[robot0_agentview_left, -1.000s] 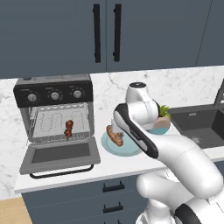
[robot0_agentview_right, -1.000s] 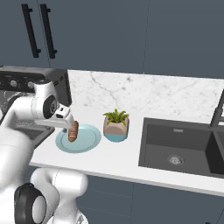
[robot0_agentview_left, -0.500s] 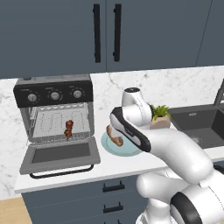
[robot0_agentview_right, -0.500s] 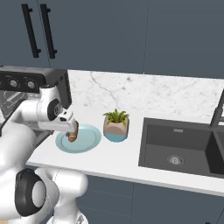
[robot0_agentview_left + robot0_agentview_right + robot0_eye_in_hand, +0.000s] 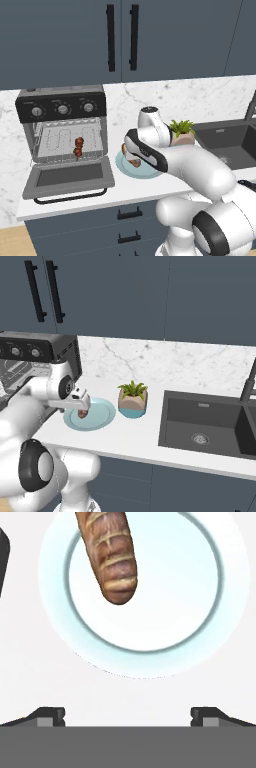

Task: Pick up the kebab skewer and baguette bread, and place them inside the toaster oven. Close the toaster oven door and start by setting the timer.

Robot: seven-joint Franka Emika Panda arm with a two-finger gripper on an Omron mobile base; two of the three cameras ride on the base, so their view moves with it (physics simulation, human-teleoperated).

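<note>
Gripper point(image 5: 128, 714) spread wide, empty, bottom of hand view | baguette bread point(image 5: 111, 557) upper left on pale blue plate point(image 5: 200, 632) | kebab skewer point(image 5: 78, 147) inside open toaster oven point(image 5: 62, 127), left

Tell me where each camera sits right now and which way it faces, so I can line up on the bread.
Left base view: behind the arm, left; faces the open toaster oven, the kebab skewer on its rack, the plate; arm rises lower right.
Right base view: behind, right; faces plate, potted plant, sink; arm lower left.
Hand view: on the hand, looking down at the baguette bread on the plate; fingertips wide apart.
All three share the plate.
</note>
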